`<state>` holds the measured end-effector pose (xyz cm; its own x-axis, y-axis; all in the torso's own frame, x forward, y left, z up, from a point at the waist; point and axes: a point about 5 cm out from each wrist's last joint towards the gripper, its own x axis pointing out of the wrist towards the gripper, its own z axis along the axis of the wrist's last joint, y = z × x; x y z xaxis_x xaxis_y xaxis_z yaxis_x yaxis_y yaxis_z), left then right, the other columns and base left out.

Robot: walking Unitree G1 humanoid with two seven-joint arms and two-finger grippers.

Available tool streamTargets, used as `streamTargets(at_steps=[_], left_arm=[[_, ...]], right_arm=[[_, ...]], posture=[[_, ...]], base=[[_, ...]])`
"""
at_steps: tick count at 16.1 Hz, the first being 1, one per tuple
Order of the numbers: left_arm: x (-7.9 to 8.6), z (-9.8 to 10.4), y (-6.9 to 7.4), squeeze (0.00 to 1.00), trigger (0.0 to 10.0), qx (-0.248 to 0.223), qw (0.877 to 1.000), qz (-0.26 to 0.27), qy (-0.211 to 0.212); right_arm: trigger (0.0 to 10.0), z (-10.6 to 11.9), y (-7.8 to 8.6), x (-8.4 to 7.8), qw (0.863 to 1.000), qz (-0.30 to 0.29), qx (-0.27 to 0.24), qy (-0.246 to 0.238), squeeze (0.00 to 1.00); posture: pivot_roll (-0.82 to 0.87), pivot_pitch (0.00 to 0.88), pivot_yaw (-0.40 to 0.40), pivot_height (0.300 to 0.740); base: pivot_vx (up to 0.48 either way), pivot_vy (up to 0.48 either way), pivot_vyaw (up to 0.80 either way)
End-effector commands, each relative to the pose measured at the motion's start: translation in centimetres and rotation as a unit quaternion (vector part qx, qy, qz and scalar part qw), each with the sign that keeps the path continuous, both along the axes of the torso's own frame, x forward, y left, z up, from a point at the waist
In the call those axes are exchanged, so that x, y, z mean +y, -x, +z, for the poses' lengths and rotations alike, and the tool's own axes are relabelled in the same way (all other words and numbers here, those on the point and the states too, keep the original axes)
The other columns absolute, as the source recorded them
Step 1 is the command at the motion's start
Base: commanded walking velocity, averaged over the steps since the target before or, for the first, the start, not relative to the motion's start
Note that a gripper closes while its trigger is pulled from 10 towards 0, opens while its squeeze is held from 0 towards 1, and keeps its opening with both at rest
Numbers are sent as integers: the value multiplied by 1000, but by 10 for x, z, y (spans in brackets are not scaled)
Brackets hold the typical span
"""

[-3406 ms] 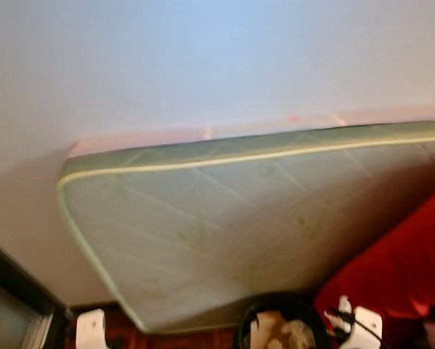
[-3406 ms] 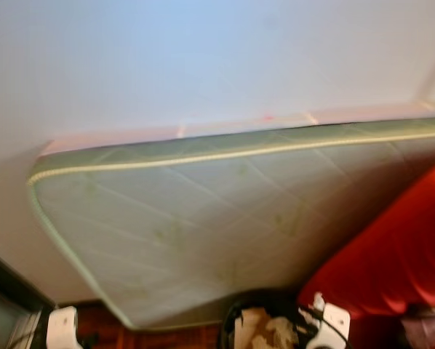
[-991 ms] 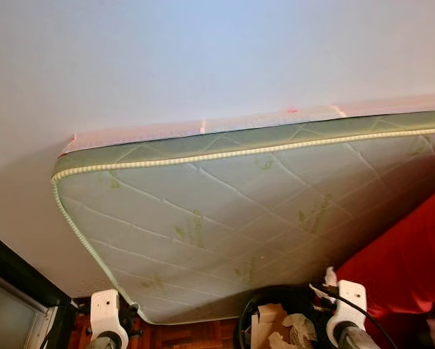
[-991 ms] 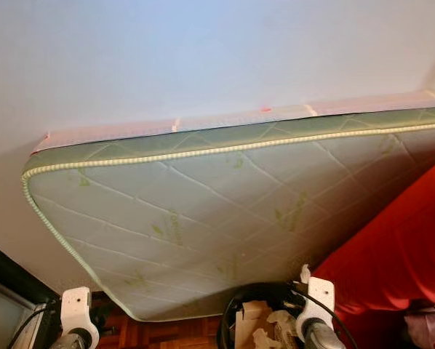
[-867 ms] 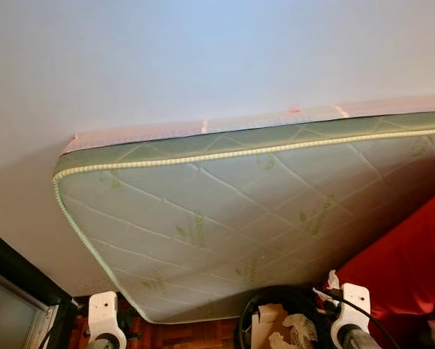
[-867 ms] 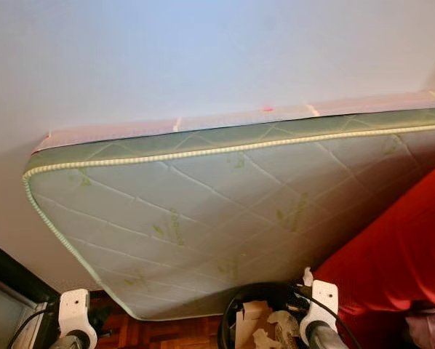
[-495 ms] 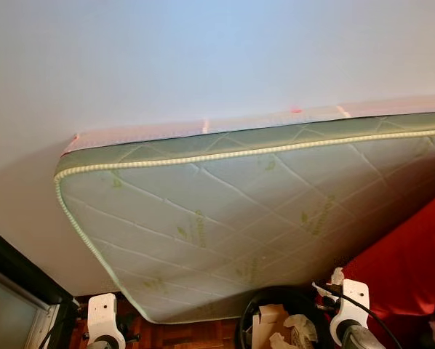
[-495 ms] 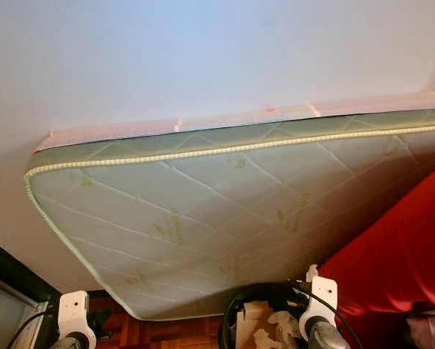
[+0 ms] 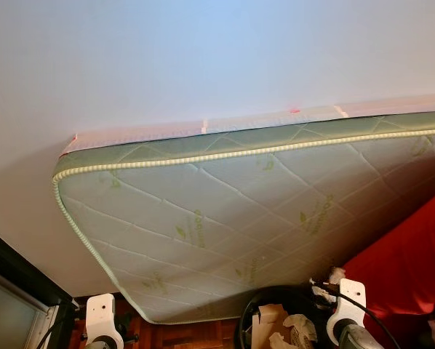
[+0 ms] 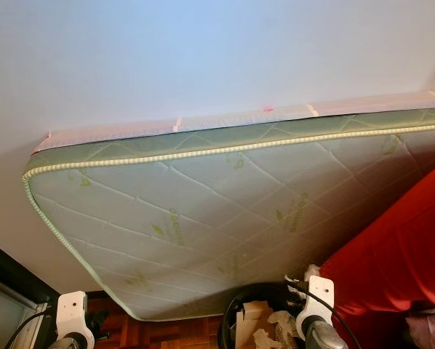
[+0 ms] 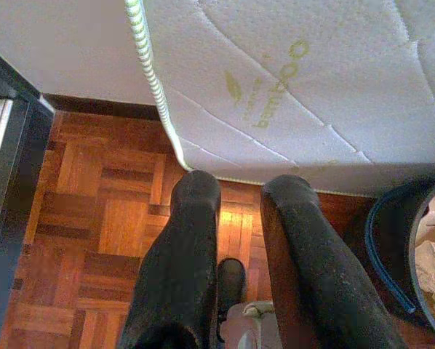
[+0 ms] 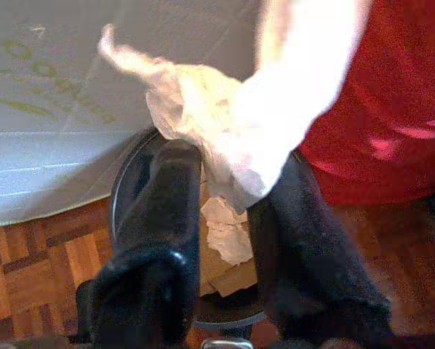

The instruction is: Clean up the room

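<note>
A crumpled tissue (image 12: 225,138) is pinched in the right gripper (image 12: 228,196) directly above the bin (image 12: 130,182). Release into it is judged next. The left gripper (image 11: 236,211) is held parted, empty.

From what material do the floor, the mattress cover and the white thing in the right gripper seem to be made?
Floor: wood parquet, slightly glossy; small blocks in a basket-weave pattern.
Mattress cover: quilted fabric, matte; stitched diamonds, corded edge, green print.
White thing in the right gripper: probably crumpled tissue or paper; creased, ragged edges.
</note>
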<state>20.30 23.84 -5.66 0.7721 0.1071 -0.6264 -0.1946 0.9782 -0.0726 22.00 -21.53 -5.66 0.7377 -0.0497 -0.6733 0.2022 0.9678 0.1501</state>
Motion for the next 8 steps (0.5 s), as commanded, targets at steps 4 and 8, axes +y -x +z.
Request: streamTargets(at_steps=[4,8], left_arm=[[6,-6,12,0,10000,25,1000,6,0],[24,-11,33,0,10000,50,998,21,0]], right_arm=[[10000,-1,0,4,1000,10,8,-8,1000],[10000,-2,0,7,1000,27,12,-7,1000]], posture=[[116,11,33,740],[121,19,26,740]], base=[[0,0,0],[0,0,0]])
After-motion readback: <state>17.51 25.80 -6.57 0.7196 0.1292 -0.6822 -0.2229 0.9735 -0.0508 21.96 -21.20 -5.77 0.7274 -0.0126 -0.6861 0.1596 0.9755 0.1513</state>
